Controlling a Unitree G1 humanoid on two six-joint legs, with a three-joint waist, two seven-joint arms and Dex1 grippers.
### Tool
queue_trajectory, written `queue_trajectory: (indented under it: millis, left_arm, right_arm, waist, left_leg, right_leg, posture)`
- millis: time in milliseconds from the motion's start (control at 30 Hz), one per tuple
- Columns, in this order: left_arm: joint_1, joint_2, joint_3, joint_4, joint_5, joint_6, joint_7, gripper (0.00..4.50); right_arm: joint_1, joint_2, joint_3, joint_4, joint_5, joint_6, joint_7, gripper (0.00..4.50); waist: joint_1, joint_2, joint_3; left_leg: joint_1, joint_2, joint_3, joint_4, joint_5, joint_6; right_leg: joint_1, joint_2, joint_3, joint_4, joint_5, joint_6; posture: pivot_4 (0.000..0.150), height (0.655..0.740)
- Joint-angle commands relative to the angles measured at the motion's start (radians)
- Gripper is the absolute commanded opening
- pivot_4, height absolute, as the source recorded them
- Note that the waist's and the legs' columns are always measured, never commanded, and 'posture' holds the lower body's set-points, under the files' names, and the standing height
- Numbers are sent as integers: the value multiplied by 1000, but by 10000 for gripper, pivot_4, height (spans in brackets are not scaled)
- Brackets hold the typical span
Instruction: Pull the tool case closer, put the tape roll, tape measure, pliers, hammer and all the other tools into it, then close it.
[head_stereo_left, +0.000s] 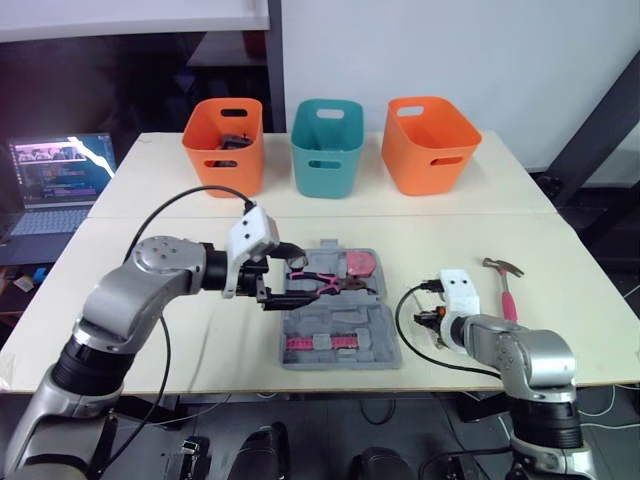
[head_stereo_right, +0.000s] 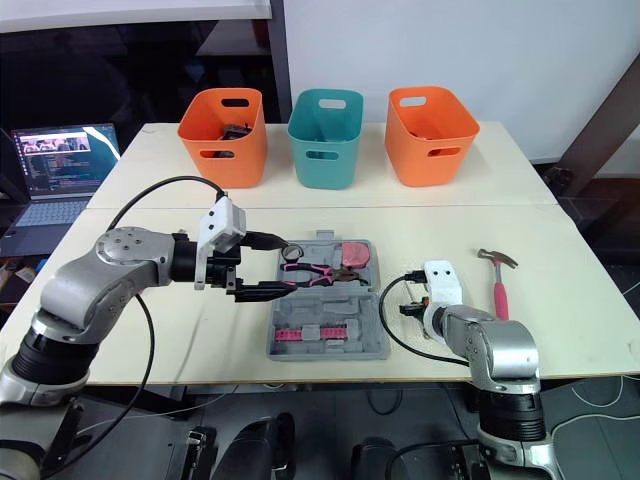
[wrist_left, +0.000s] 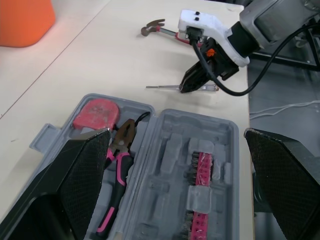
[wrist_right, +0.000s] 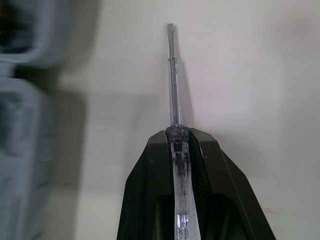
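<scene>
looks like a robot lab or test room. pale tables (head_stereo_left: 520, 200) pushed together, bare white wall (head_stereo_left: 450, 50) behind. three plastic bins in a row at the far side: left orange bin (head_stereo_left: 224, 143), teal bin (head_stereo_left: 327, 146), right orange bin (head_stereo_left: 429, 143). laptop (head_stereo_left: 60, 180), screen on, on a side desk far left. loose cable (wrist_left: 285, 107) on the floor at right. open tool case (head_stereo_left: 340, 345) laid out near.
</scene>
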Motion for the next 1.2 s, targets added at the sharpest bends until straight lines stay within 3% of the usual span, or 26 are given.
queue_trajectory:
  millis: [33,267,367,500,600,667,800,933,1067,1200]
  left_arm:
    - [-1,6,14,-27,-2,-25,2,45000]
    - [4,-9,54,-31,-32,-64,-2,45000]
    - [23,4,64,-32,-32,-76,-4,45000]
    - [63,22,78,-44,-29,-85,4,45000]
    - [96,38,90,-54,-29,-91,3,45000]
    - [133,60,105,-67,-31,-98,-8,45000]
    - [184,98,131,-79,-35,-103,-13,45000]
    - [241,121,161,-104,-34,-102,6,45000]
    - [275,120,178,-142,-51,-82,32,45000]
    - [294,125,190,-160,-57,-70,51,45000]
  right_arm:
    - [-8,-5,6,-9,-25,-21,-13,10359]
    - [-53,-106,36,-62,-20,5,48,44633]
    - [-106,-247,90,-84,20,30,161,44633]
    - [-172,-544,351,-93,3,-123,430,44633]
    - [-268,-727,577,-37,-153,-415,670,44633]
    - [-350,-784,710,61,-305,-724,839,44633]
    - [-449,-786,840,274,-540,-1242,962,44633]
    - [-554,-717,955,516,-810,-1719,899,44633]
    - [-614,-649,1002,682,-967,-1981,825,44633]
    - [-661,-586,1010,804,-1044,-2123,790,44633]
  waist:
    - [0,0,0]
    - [0,0,0]
    - [0,1,0]
    - [-2,1,1]
    - [-6,2,1]
    - [-9,2,2]
    - [-9,1,2]
    - [-6,1,3]
    - [-4,0,3]
    - [-4,0,4]
  left_leg:
    - [0,0,0,0,0,0]
    - [0,0,0,0,0,0]
    - [0,0,1,0,0,0]
    - [0,0,1,0,0,1]
    - [0,1,1,-1,-1,1]
    - [0,1,2,0,-1,2]
    - [0,1,3,1,-1,2]
    - [0,1,4,2,1,-1]
    - [0,1,5,2,2,-3]
    - [1,1,4,2,3,-4]
  right_leg:
    - [0,0,0,0,0,0]
    - [0,0,0,0,0,0]
    - [0,-1,0,0,0,0]
    - [-1,0,0,-1,0,0]
    - [-1,0,1,-1,0,0]
    - [-2,0,2,-1,0,0]
    - [-6,0,3,-1,0,0]
    - [-6,-1,4,-1,0,0]
    - [-5,-1,4,0,0,0]
    - [-1,-1,4,0,0,0]
  posture:
    - [1500,7400]
    - [1500,7400]
    - [1500,7400]
    - [1500,7400]
    - [1500,7400]
    - [1500,7400]
    - [1500,7400]
    - [1500,7400]
    - [1500,7400]
    - [1500,7400]
